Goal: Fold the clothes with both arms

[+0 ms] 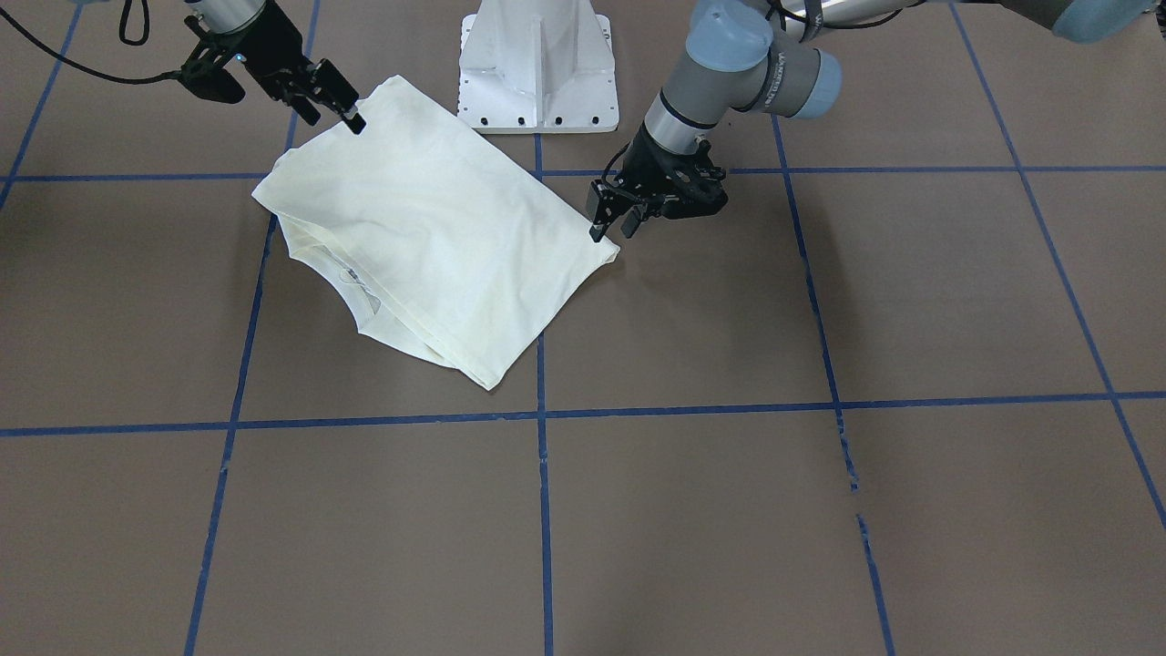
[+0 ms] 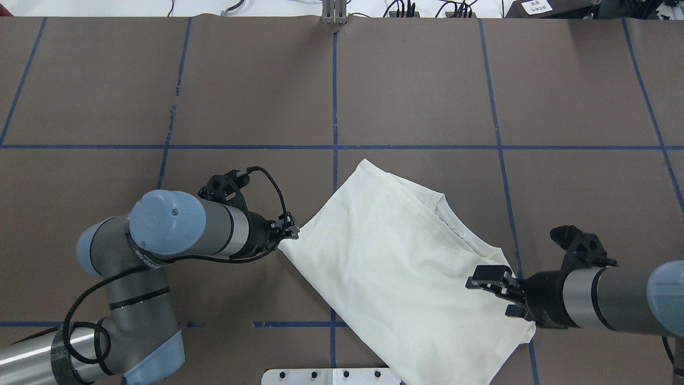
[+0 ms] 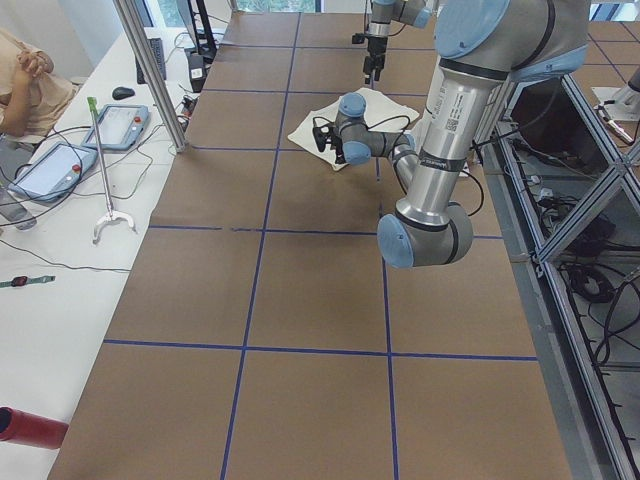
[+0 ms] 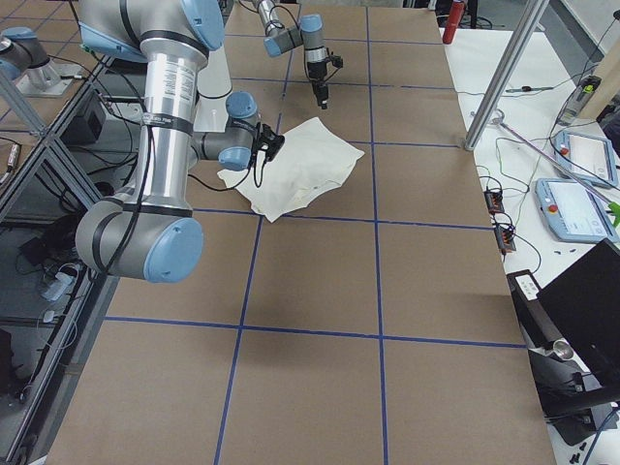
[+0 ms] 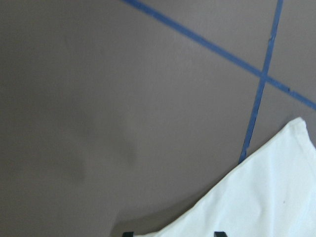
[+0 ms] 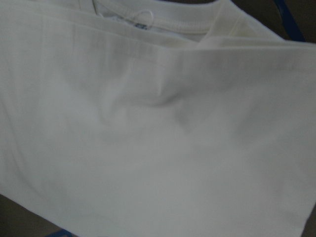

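Two grippers at opposite edges of shirt, neither clamped. Item one, left gripper (image 1: 612,226): jaws spread wide, tips straddling shirt corner; wrist low and pointing steeply down over table; left arm (image 2: 181,227) folded back sharply at elbow. Item two, right gripper (image 1: 332,117): jaws likewise apart, poised over far edge; right arm (image 2: 604,297) bent sharply at elbow, reaching in from side. Shirt (image 1: 437,246): folded to rough rectangle, plain cream side up, neckline showing along one edge, lying diagonal across blue tape line on brown table (image 1: 820,510), just in front of white pedestal (image 1: 537,64).
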Motion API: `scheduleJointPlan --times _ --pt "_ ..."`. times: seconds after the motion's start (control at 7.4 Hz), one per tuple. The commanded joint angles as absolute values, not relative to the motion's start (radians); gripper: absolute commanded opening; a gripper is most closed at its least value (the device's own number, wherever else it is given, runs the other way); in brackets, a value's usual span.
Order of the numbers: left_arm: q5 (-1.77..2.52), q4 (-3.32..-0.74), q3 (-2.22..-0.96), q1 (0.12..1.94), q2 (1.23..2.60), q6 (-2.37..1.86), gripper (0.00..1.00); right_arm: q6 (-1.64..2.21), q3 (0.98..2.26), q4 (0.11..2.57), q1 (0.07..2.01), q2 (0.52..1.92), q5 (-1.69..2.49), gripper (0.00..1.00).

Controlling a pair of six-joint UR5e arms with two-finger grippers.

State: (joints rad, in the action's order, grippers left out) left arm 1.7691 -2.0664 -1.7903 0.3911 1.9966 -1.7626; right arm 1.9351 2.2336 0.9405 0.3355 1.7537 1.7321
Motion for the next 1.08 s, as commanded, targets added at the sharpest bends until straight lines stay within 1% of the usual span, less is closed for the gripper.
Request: scheduleJointPlan --times 0.0,0.27,0.41,0.54,0.95 --pt "1.756 -2.066 -1.770 0.367 2.000 -1.764 0.46 1.901 2.186 0.942 0.396 1.706 1.733 1.00" --pt "1.724 -2.071 -1.718 0.367 2.005 -1.759 0.42 1.901 2.168 0.942 0.396 1.707 1.730 1.00" --pt "1.723 -2.069 -1.717 0.380 2.006 -1.752 0.20 1.901 2.166 0.942 0.396 1.709 1.730 1.00" --pt "1.724 -2.066 -1.724 0.397 2.006 -1.700 0.00 1.901 2.167 0.942 0.397 1.712 1.729 1.00" --pt "1.733 -2.062 -1.723 0.431 2.005 -1.631 0.00 1.901 2.161 0.942 0.394 1.706 1.729 1.00"
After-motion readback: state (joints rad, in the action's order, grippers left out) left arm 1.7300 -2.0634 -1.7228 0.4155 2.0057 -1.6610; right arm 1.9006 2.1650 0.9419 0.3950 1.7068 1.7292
